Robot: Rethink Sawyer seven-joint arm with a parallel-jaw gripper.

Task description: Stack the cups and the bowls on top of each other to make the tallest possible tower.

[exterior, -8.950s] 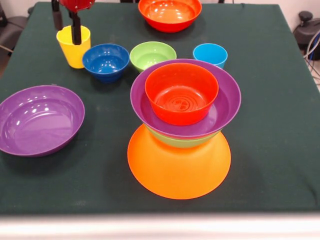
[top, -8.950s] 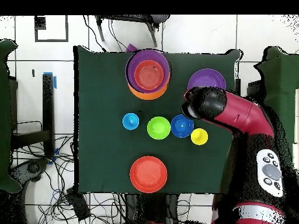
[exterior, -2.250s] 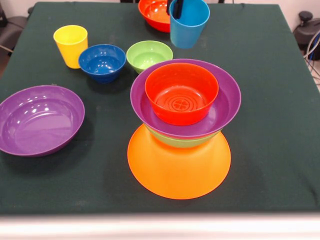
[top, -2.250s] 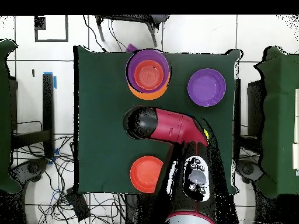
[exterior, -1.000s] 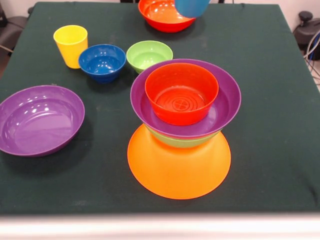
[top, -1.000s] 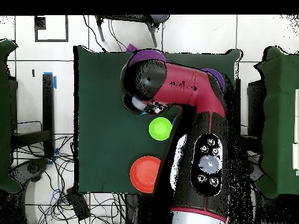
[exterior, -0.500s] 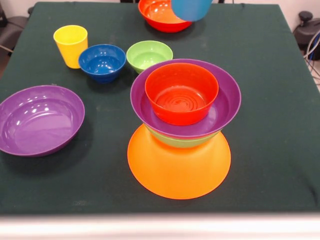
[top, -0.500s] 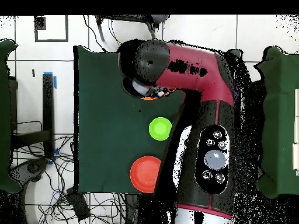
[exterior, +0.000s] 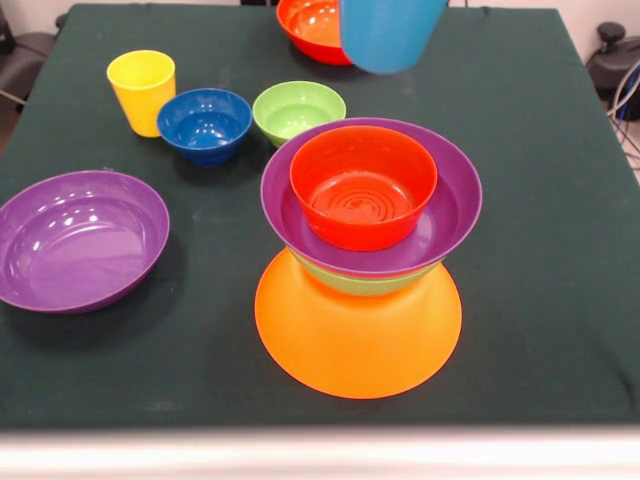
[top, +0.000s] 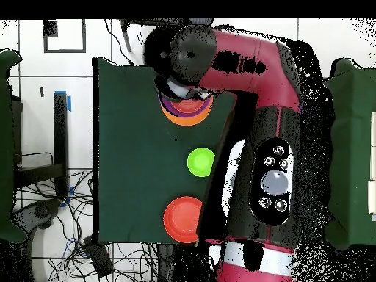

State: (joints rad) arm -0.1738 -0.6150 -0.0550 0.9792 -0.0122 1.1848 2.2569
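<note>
Front view shows the light blue cup (exterior: 390, 33) hanging in the air above the tower (exterior: 365, 250); its top is cut off, so what grips it cannot be told.

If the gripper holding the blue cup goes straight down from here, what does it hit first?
Probably the red-orange bowl on top of the tower: the overhead view puts the arm over the stack. The light blue cup would touch first. Depth is uncertain.

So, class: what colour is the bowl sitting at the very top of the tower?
Red-orange: the top bowl sits nested inside the purple bowl. The front view shows it best.
</note>
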